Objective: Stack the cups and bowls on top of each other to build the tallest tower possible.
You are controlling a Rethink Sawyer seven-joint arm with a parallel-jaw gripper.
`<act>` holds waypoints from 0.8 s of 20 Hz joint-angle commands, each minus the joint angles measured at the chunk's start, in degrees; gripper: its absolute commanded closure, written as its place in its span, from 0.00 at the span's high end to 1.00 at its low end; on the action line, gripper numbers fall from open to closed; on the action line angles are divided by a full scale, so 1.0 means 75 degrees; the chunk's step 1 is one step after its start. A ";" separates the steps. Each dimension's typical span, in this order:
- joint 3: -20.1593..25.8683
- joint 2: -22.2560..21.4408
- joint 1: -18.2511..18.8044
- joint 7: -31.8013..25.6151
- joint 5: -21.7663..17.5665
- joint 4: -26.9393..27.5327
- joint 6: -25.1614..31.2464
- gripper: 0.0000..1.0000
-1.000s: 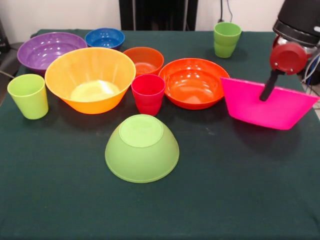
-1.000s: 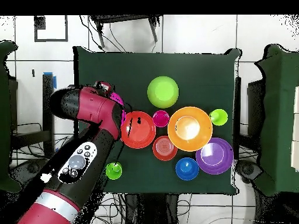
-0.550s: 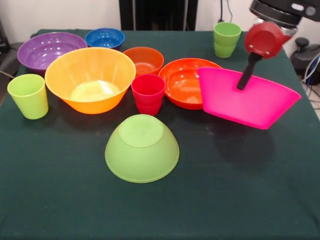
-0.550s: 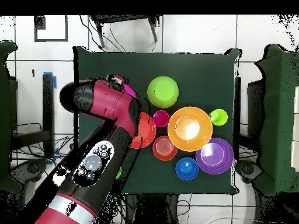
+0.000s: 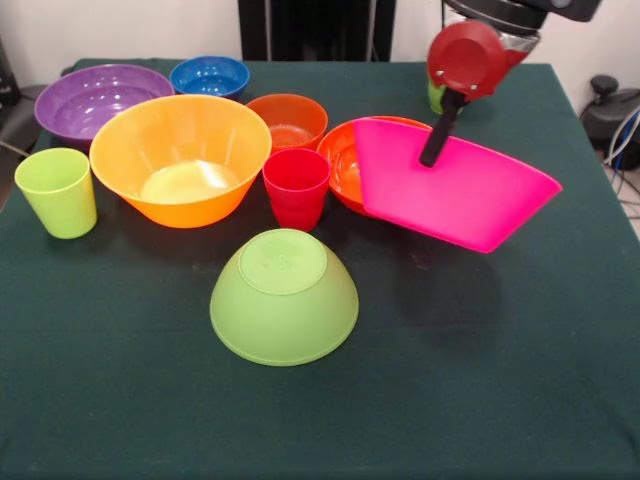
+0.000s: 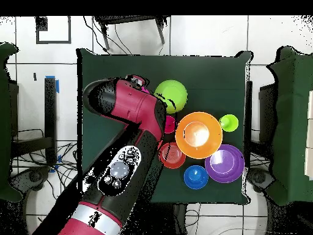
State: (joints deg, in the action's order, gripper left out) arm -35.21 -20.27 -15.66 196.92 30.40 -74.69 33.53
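My gripper (image 5: 432, 152) is shut on the rim of the large pink bowl (image 5: 455, 200). It holds the bowl tilted in the air, in front of the medium orange bowl (image 5: 340, 160), which is partly hidden. The lime green bowl (image 5: 284, 295) lies rim-down near the front, to the pink bowl's lower left. In the overhead view the arm (image 6: 131, 122) covers the pink and orange bowls, beside the lime green bowl (image 6: 171, 95). The red cup (image 5: 297, 187) stands between the yellow-orange bowl (image 5: 180, 158) and the orange one. Nothing is stacked.
Behind stand the small dark orange bowl (image 5: 288, 120), the blue bowl (image 5: 209, 75) and the purple bowl (image 5: 88, 97). One light green cup (image 5: 56, 190) stands at the left edge. Another green cup (image 5: 434, 98) is mostly hidden behind the gripper.
The gripper has carried the pink bowl from the table's right side leftward in the front view, higher and more tilted. It now covers part of the orange bowl.
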 commanded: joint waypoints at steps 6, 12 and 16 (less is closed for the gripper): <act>0.1600 -0.0361 0.0704 -0.1960 -0.1256 -0.0085 0.0913 0.00; 0.1972 -0.0799 0.1217 -0.2483 -0.1861 -0.0405 0.0822 0.00; 0.2192 -0.1078 0.1484 -0.2591 -0.2201 -0.0590 0.0835 0.00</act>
State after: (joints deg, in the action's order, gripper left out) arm -28.31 -25.25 -7.26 195.63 20.21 -74.95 33.53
